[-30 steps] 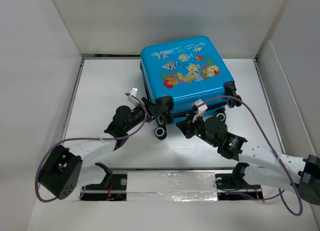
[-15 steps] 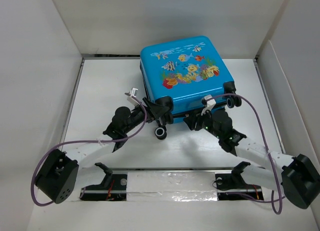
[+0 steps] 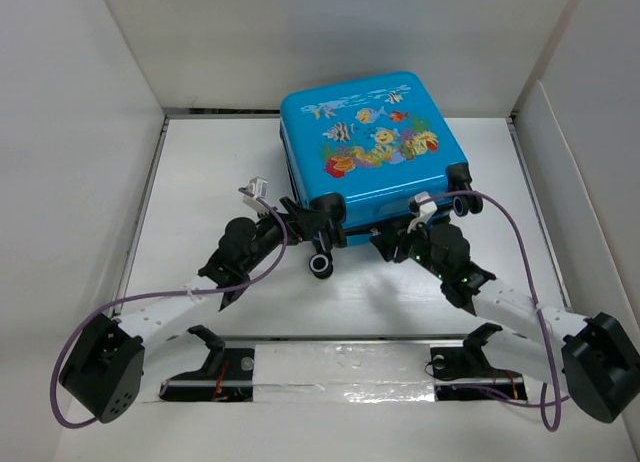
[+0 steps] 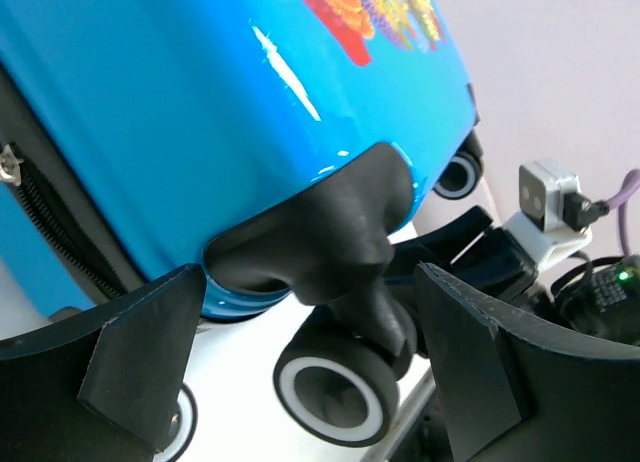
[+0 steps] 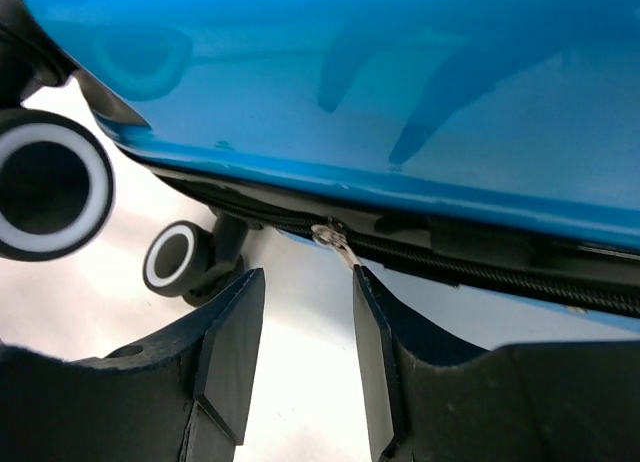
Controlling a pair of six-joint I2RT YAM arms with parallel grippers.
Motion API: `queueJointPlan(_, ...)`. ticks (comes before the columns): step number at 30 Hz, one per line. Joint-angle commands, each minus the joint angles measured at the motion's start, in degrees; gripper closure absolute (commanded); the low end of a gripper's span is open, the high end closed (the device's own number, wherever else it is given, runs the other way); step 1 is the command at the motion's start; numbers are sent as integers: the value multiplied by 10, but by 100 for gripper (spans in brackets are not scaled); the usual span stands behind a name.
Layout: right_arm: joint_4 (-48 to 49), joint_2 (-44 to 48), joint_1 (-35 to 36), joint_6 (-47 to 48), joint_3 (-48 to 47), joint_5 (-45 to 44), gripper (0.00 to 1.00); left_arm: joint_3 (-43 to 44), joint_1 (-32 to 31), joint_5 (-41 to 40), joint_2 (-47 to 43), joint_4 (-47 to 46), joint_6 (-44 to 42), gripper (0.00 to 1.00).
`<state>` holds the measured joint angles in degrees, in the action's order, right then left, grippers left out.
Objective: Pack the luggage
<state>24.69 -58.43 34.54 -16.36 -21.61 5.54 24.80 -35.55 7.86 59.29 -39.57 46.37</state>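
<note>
Your luggage (image 3: 365, 142) is lying flat on the worktop (image 3: 200, 182), far of centre and a touch to the right. Its printed shell is facing up and its wheeled end is pointing back at the arm bases.

Your left hand (image 4: 310, 282) is standing spread wide at the near-left corner. It is straddling the black wheel housing (image 4: 330, 232) without touching it, and the wheel (image 4: 330, 397) is sitting just below, between the fingers.

Your right hand (image 5: 305, 292) is parting its fingers only partway and is pinching nothing.

Here is what the next move is turning on, as I'm reading it. The zipper pull (image 5: 335, 240) is hanging just ahead of the right hand's fingertips, slightly toward the right finger and not yet between them. The zipper track (image 5: 480, 267) is running side to side along the near face, crosswise to your reach. So the right hand is the nearer one by far, and a short push forward should be bringing the pull into the gap.

The overhead view is giving you the layout: both hands are crowding the near edge and the lid is sitting down on the base. It is showing the pull too. Both wrist views are showing that as well. Only the left wrist view is showing how loosely the left fingers are bracketing the corner.

Whether the teeth are meshed on either side of the pull, I can't tell.
</note>
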Motion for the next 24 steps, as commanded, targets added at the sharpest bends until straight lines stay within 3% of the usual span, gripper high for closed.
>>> queueJointPlan(1,29,-10,-13,-1,4,-12,54,-11,-12,-37,-4,-16,-38,17)
queueJointPlan(9,36,-66,-18,7,-38,13,51,-9,-12,26,45,-73,-16,19)
queueJointPlan(15,77,-91,-24,10,-45,27,54,0,-12,53,84,-97,-13,23)
queueJointPlan(21,110,-112,-24,8,-43,-7,60,-12,-12,24,63,-82,-26,26)
queueJointPlan(24,128,-117,-24,6,-37,-16,60,-3,-12,-20,22,-39,-50,22)
